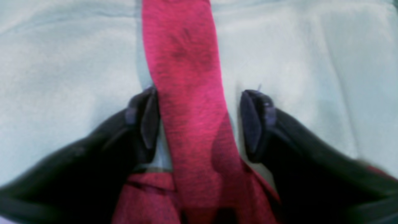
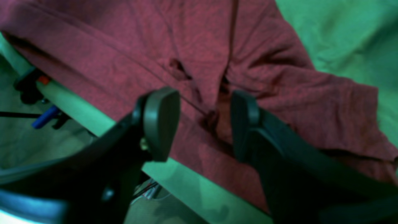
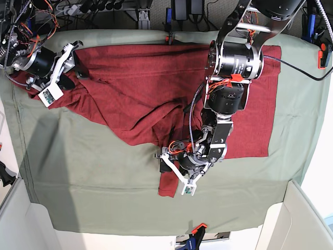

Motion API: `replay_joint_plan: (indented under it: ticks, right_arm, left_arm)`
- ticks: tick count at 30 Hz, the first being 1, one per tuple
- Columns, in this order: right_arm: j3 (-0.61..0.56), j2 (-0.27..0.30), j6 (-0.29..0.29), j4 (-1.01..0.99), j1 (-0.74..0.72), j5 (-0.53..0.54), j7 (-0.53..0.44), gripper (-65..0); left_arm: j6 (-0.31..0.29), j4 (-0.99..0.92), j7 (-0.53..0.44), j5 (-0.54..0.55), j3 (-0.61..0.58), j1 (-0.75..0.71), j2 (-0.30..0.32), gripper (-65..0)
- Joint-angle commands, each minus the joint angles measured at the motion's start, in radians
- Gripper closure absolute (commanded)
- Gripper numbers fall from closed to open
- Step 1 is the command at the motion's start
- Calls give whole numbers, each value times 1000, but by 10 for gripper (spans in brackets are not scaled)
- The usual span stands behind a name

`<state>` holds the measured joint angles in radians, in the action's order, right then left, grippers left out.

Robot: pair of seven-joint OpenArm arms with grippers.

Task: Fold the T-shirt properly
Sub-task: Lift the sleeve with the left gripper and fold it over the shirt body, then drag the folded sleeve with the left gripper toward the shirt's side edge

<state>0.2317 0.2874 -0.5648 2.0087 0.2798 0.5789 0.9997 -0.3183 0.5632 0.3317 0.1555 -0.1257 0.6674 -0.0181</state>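
The dark red T-shirt (image 3: pixel 135 88) lies spread and rumpled across the far half of the pale green table cloth (image 3: pixel 93 177). One long sleeve (image 3: pixel 169 179) trails toward the near edge. My left gripper (image 3: pixel 168 157) hovers low over that sleeve. In the left wrist view the sleeve (image 1: pixel 183 46) runs between the open fingers of the left gripper (image 1: pixel 200 96); the left finger (image 1: pixel 149 118) touches its edge. My right gripper (image 3: pixel 77 60) is at the shirt's far left corner. It stands open (image 2: pixel 203 96) above the bunched fabric (image 2: pixel 124 46), gripping nothing.
The table's far edge (image 2: pixel 192 186) runs just under the right gripper, with a blue-handled clamp (image 2: pixel 46 116) on it. Clamps hold the cloth at the near edge (image 3: pixel 197 227), far edge (image 3: pixel 169 37) and right edge (image 3: pixel 322 54).
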Motion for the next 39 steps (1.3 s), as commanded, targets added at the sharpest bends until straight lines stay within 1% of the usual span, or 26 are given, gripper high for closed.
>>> replay_joint_plan:
  ticks: [1,4,5,7,9,10,11,12,14,15,17,18,20,23,25,28,33,37,39]
  right_arm:
    - [6,9,1,18,-5,16,-19,-304]
    - [6,9,1,18,-5,16,-19,-304]
    - [6,9,1,18,-5,16,-19,-303]
    - [6,9,1,18,-5,17,-20,-304]
    - [6,9,1,18,-5,17,-20,-304]
    - [6,9,1,18,-5,16,-20,-304]
    - [6,9,1,18,-5,16,-20,-304]
    - [6,9,1,18,-5,16,-23,-304]
    - [6,9,1,18,-5,16,-37,-304]
    - [6,9,1,18,-5,16,-43,-304]
    - [6,9,1,18,-5,15,-57,-304]
    - [6,9,1,18,-6,15,-60,-304]
    - [6,9,1,18,-8,12,-63,-304]
    - [6,10,1,18,-8,3,-69,-304]
    - [7,10,1,18,-8,-5,-69,-304]
    - [6,10,1,18,-8,-24,-80,-304]
    - [6,10,1,18,-8,-26,-88,-304]
    - [6,10,1,18,-8,-26,-109,-304]
    - [6,10,2,18,-12,-26,-121,-304]
  left_arm:
    - [-6,10,-8,-10,1,30,-3,-266]
    - [-8,10,-32,-39,1,31,3,-26]
    - [-8,14,-37,-46,1,31,8,0]
    - [-18,36,-36,-45,1,31,27,0]
    - [-49,75,-20,-43,1,30,57,0]
    - [-61,104,10,-40,1,30,73,0]
    - [-61,142,49,-29,2,26,89,0]
    - [-63,185,84,-1,3,15,106,0]
    - [-92,301,135,64,3,-23,145,0]
    - [-98,365,167,105,3,-46,164,0]
    - [-99,489,251,178,3,-92,200,0]
    - [-114,552,285,209,3,-118,217,0]
    - [-150,671,322,258,3,-175,254,0]
    - [-169,828,360,300,25,-267,297,0]
    - [-171,926,372,317,65,-337,309,0]
    - [-173,1051,377,322,164,-449,313,0]
    - [-177,1165,389,335,330,-624,312,0]
    - [-235,1223,389,404,425,-748,312,0]
    - [-240,1245,392,414,460,-790,312,0]
